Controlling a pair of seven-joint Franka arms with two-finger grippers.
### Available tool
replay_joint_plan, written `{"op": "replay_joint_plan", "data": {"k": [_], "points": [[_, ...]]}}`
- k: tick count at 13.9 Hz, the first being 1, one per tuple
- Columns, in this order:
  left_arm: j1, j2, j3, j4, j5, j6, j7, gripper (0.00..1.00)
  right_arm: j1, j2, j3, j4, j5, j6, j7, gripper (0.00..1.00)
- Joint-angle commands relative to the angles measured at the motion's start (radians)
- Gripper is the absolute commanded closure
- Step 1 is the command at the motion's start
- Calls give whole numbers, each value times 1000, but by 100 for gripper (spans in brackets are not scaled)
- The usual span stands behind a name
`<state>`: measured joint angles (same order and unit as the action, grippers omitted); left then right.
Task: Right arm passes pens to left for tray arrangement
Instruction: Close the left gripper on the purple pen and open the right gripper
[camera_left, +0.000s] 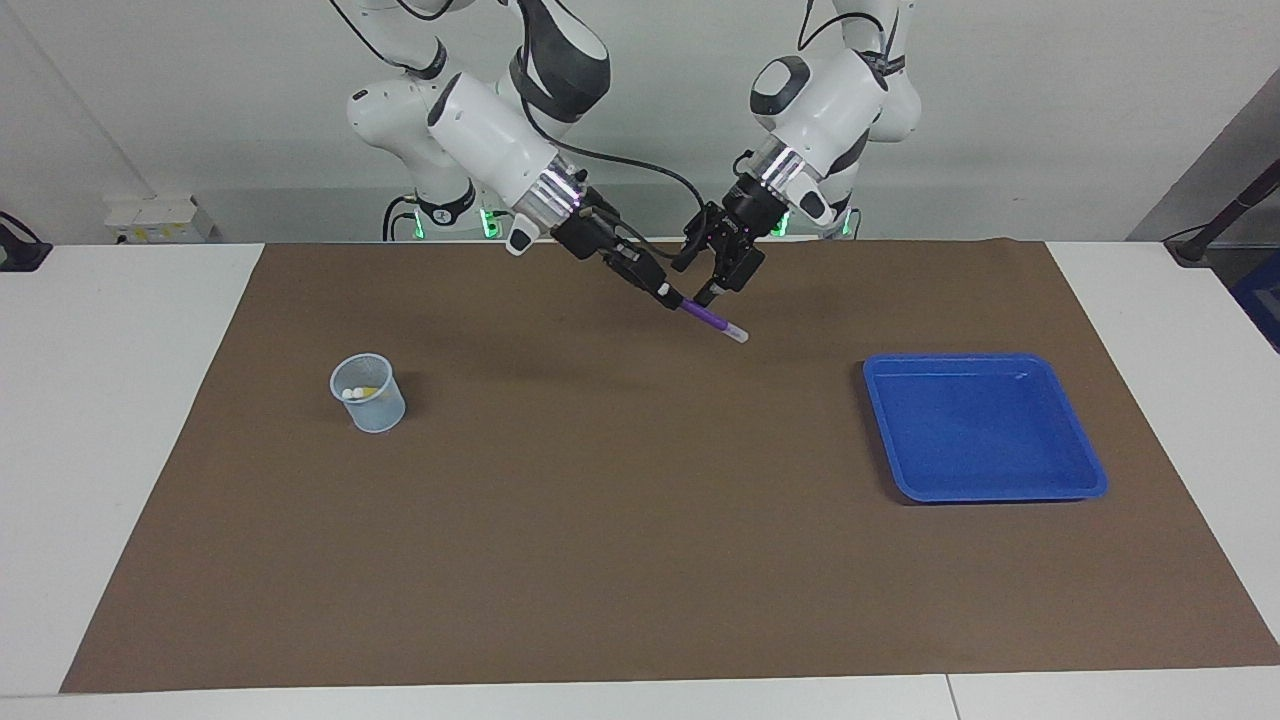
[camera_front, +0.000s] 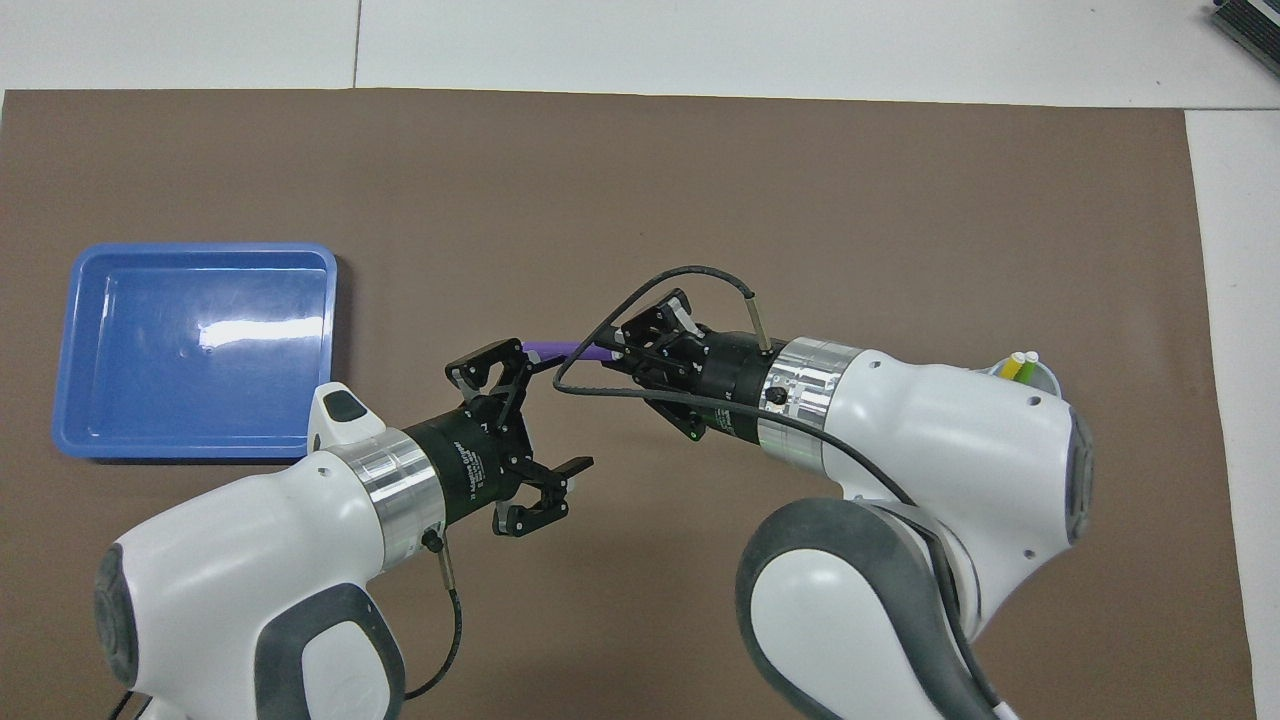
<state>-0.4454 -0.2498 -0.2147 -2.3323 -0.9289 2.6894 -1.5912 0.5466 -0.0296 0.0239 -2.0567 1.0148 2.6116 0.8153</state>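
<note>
Right tool (camera_left: 668, 292) clamps the purple pen (camera_left: 716, 323) up in the air over the brown mat (camera_left: 620, 520), pale tip slanting down. Left tool (camera_left: 712, 272) hangs right beside it, fingers spread, not gripping yet. Handover not made! Blue tray (camera_left: 1085, 445) holds nothing; yellow and green pens (camera_front: 1021, 365) wait in the mesh cup (camera_left: 370, 394) toward the right arm's end of the surface.
</note>
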Motion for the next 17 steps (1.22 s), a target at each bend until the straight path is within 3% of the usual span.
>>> {"op": "replay_joint_plan", "data": {"k": [1, 9, 15, 17], "points": [[-16, 17, 6, 16, -18, 21, -4, 3, -7, -38, 1, -43, 24, -1, -8, 100], [42, 3, 15, 44, -18, -59, 2, 2, -4, -50, 2, -63, 24, -4, -16, 100], [54, 121, 14, 135, -14, 3, 4, 2, -4, -50, 1, -65, 24, -5, -19, 100], [39, 126, 12, 131, -11, 16, 7, 2, -5, -50, 1, -65, 24, -5, -22, 100]]}}
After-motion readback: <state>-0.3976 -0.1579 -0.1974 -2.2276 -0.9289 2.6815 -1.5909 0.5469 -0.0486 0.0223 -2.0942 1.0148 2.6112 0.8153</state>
